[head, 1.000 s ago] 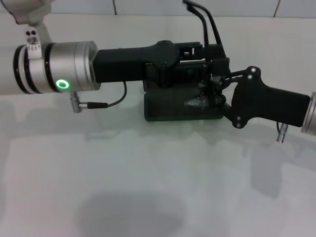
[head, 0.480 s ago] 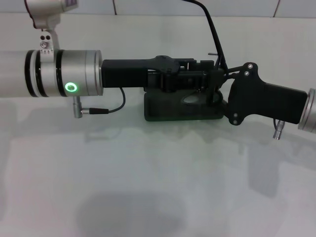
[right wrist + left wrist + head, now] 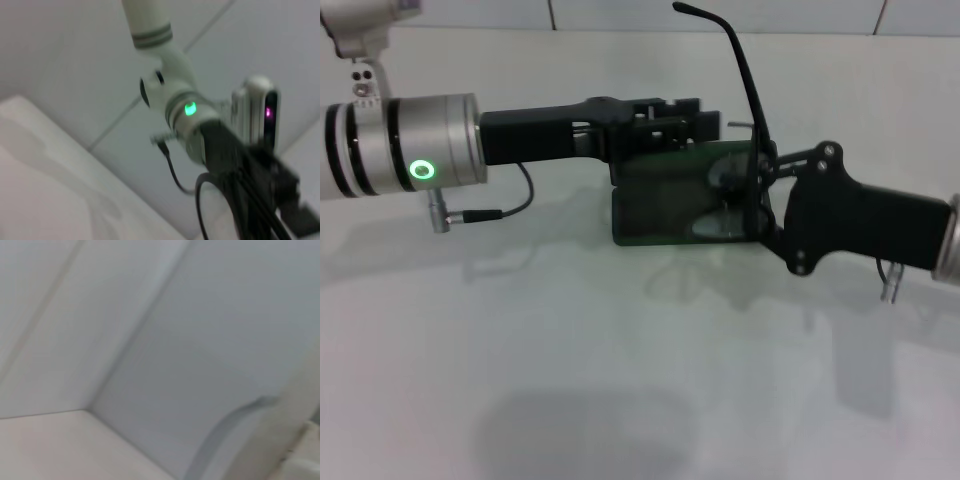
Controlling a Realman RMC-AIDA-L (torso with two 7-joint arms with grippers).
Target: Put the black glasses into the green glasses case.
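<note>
The green glasses case [image 3: 660, 205] lies open in the middle of the white table. The black glasses [image 3: 725, 205] sit at its right end, with both lenses over the case and one long temple arm [image 3: 745, 80] sticking up and back. My right gripper [image 3: 762, 175] comes in from the right and is shut on the glasses frame at that end. At the case's far edge, my left gripper [image 3: 665, 115] reaches in from the left, slightly above it. The right wrist view shows a lens rim [image 3: 200, 200] of the glasses below the left arm [image 3: 187, 112].
A white table [image 3: 620, 380] stretches toward the front, with a tiled wall [image 3: 620, 12] behind it. The left arm's cable [image 3: 505, 210] hangs just left of the case. The left wrist view shows mostly white wall and table.
The left arm has drawn back to the left and away from the case top. More of the green case now shows. The right gripper has shifted slightly right and down with the glasses.
</note>
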